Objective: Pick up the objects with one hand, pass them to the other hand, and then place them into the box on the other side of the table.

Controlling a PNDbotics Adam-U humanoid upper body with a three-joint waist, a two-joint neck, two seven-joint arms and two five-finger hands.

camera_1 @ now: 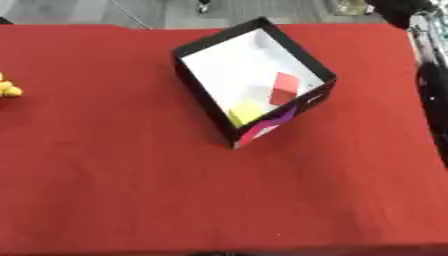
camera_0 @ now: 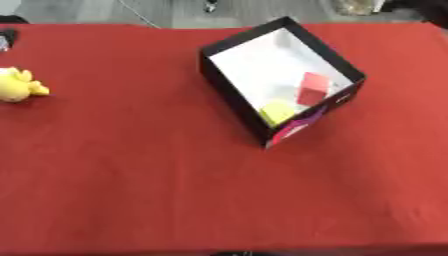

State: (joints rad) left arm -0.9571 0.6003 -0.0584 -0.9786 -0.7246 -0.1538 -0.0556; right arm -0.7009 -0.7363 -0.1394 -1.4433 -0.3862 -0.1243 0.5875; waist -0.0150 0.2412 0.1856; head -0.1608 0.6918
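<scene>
Box (camera_0: 229, 89) sits mid-table w/ red block (camera_0: 313, 89) & yellow block (camera_0: 277, 111) inside. Duck (camera_0: 17, 85) far left, near edge; clumsy grab could knock it off. Right hand in sight at right edge.

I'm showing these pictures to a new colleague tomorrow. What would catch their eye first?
First the black box with its white inside, set askew at the middle of the red table, toward the far side. Inside it lie a red block, toward its right corner, and a yellow block, in its near corner. Then the yellow toy, alone at the table's left edge; the right hand shows at the right edge of the view.
</scene>
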